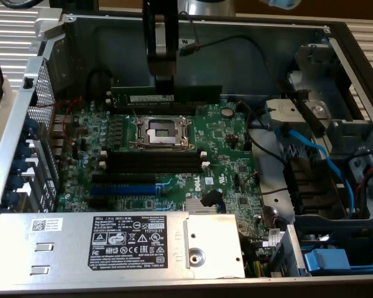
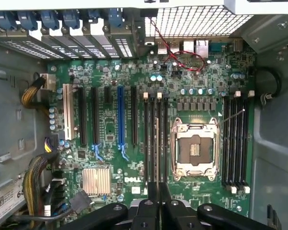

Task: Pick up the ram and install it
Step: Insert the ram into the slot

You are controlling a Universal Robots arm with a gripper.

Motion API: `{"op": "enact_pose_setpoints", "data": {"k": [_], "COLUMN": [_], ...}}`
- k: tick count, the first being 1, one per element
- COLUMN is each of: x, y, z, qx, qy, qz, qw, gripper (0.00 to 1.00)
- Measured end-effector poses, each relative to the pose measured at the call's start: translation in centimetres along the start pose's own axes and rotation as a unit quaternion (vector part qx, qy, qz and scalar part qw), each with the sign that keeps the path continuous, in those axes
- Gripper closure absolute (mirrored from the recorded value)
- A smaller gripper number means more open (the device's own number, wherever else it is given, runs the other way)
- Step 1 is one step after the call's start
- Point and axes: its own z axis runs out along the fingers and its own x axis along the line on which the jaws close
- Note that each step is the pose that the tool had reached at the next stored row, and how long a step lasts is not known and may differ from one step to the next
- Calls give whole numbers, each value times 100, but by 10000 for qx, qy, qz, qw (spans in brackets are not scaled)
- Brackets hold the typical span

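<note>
Ext view: gripper (image 1: 165,85) clenched on ram (image 1: 137,97) mid-length, stick jutting out both sides of jaws. Wrist view: fingers (image 2: 152,195) pinch it edge-on, board (image 2: 134,179) beyond jaws. Prob. light, stiff, fragile; grip by flat faces at mid-length.

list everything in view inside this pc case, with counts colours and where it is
flat dark green-black ram stick with white label: one, green-black, in the gripper by the far memory slots
green motherboard: one, green, case floor
silver metal cpu socket: one, silver, board centre
black memory slots with white end clips: two banks, black, either side of socket
long blue expansion slot: one, blue, on the motherboard
grey metal box with white label: one, grey, near edge of exterior view
black gripper: one, black, shut on ram stick
</note>
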Motion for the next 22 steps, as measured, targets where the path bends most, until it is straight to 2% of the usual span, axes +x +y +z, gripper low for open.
{"op": "enact_pose_setpoints", "data": {"k": [10, 15, 17, 19, 22], "x": [3, -13, -13, -14, -15], "y": [28, 48, 48, 50, 54], "z": [179, 218, 223, 238, 291], "qx": [-3, -7, -8, -8, -14], "qy": [-3, -7, 13, 18, 35], "qz": [-26, -120, -122, -117, 101], "qw": [10000, 9999, 9999, 9999, 9999], "gripper": [88, 88, 88, 88, 88]}}
